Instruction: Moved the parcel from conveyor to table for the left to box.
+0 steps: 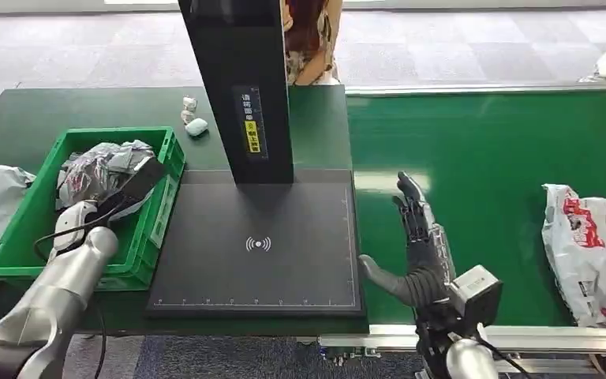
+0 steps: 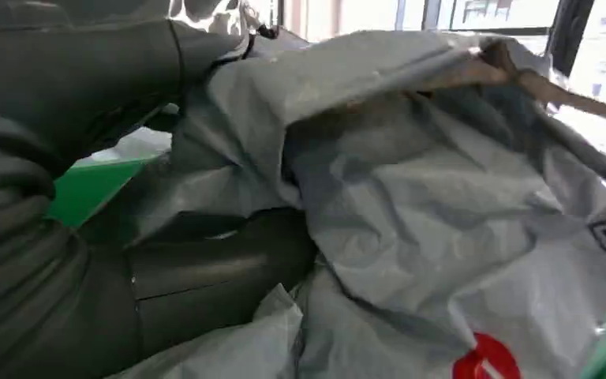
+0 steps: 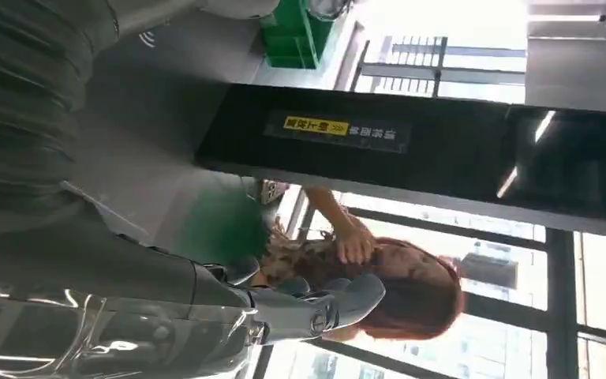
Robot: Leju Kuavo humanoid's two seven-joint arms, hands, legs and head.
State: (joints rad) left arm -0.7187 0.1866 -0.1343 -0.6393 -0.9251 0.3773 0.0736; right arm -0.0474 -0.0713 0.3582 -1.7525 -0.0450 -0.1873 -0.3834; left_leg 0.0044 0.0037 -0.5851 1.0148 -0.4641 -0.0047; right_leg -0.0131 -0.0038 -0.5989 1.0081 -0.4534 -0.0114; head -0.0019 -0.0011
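White earbud case (image 1: 196,126) beside black scanner column (image 1: 241,87)

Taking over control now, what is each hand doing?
Left hand: in the green bin, holding the grey parcel.
Right hand: open, empty, above the conveyor.

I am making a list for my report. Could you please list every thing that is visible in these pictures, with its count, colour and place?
grey parcel: one, grey plastic, in the green box, under the left hand
white parcel: one, white with red print, on the conveyor at the right
green box: one, green, on the table at the left
conveyor: one, green belt, right half
scanner pad: one, black, middle of the table
black column: one, standing at the pad's far edge
small white items: a few, behind the box
person: one, beyond the table
left hand: on the grey parcel
right hand: fingers spread, over the conveyor's edge
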